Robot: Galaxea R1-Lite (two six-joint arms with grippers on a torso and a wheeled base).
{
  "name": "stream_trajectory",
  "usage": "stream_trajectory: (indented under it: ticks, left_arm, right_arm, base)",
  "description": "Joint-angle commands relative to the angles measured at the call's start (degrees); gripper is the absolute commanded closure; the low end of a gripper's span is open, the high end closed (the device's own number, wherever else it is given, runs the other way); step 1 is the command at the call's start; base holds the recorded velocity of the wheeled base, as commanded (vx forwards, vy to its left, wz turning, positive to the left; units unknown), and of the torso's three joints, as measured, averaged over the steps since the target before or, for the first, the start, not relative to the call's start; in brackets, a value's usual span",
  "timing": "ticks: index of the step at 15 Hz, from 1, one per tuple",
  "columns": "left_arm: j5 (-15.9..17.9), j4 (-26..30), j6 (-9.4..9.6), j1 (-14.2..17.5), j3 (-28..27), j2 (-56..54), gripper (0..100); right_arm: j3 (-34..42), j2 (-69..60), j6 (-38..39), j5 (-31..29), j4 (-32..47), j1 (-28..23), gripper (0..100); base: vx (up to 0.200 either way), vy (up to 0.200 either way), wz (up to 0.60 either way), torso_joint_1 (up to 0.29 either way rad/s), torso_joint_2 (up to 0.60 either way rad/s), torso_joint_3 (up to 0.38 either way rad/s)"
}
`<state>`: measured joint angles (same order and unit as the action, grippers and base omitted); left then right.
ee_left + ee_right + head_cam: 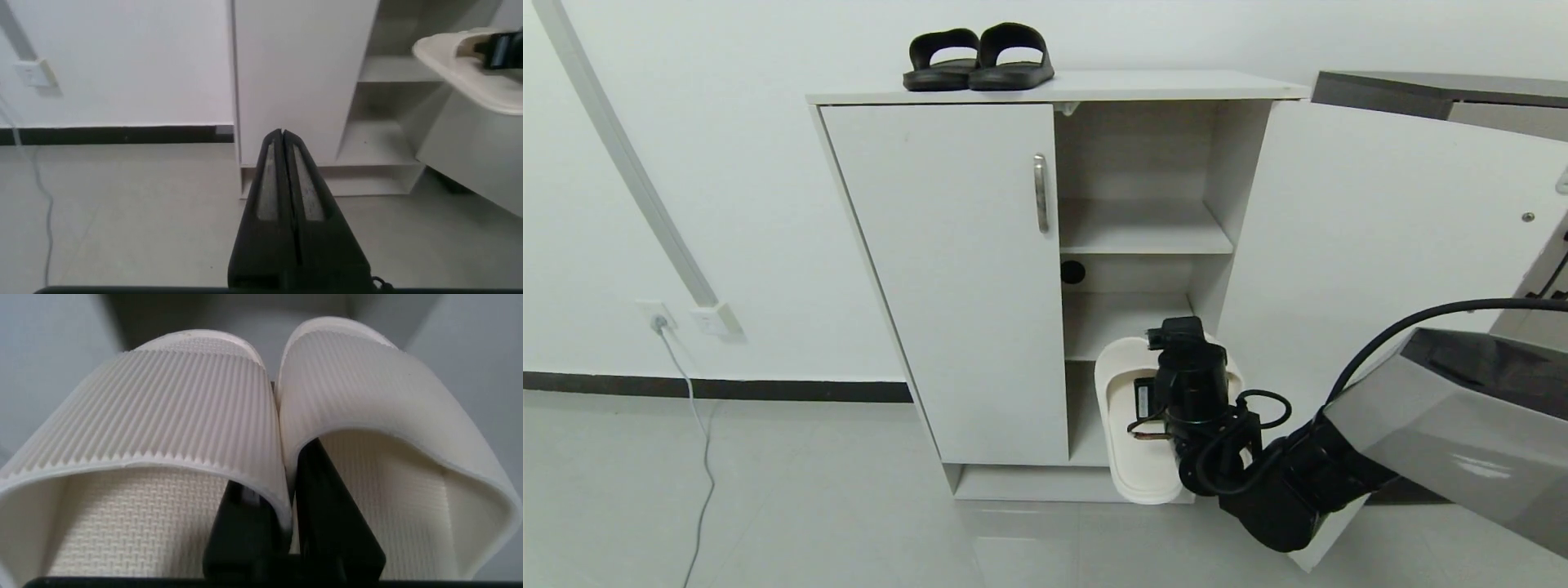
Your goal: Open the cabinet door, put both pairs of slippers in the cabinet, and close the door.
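Cream rubber slippers with ribbed straps (pixel 188 416), a pair, are held side by side at the mouth of the lower right compartment of the white two-door cabinet (pixel 947 286). Its right door (pixel 1380 245) stands wide open and its left door is closed. The right gripper (pixel 282 527) is clamped on the pair's two adjoining strap edges. A black rubber pair of slippers (pixel 978 57) sits on the cabinet top at the left, and the left gripper (pixel 282 163), fingers pressed together on nothing, hangs over the grey floor tiles (pixel 122 220) near the cabinet.
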<state>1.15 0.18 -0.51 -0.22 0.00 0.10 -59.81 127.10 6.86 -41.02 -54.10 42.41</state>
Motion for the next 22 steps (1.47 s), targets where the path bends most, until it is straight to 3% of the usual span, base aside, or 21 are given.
stream_trajectory:
  ticks: [1, 9, 18, 22]
  left_arm:
    - [0.0, -0.01, -0.02, 0.04, 0.0, -0.01, 100]
    - [0.08, -0.01, -0.02, 0.04, 0.0, 0.08, 100]
    - [0.08, -0.01, -0.02, 0.04, 0.0, 0.08, 100]
    - [-0.18, -0.01, -0.19, 0.04, 0.0, -0.01, 100]
  right_arm:
    - [-0.13, 2.45, -0.01, 0.5, -1.18, 0.39, 100]
    - [-1.89, 6.85, -0.1, 0.68, -2.94, 1.36, 100]
    - [-4.09, 9.13, 0.7, 0.59, -3.55, 1.09, 100]
    - [-4.35, 11.5, -5.54, -0.9, -17.88, -0.05, 100]
  base:
    - [0.0, 0.0, 0.0, 0.0, 0.0, 0.0]
    - [0.0, 0.0, 0.0, 0.0, 0.0, -0.011]
    - [0.0, 0.0, 0.0, 0.003, 0.0, -0.184]
    - [0.0, 0.0, 0.0, 0.007, 0.0, -0.127]
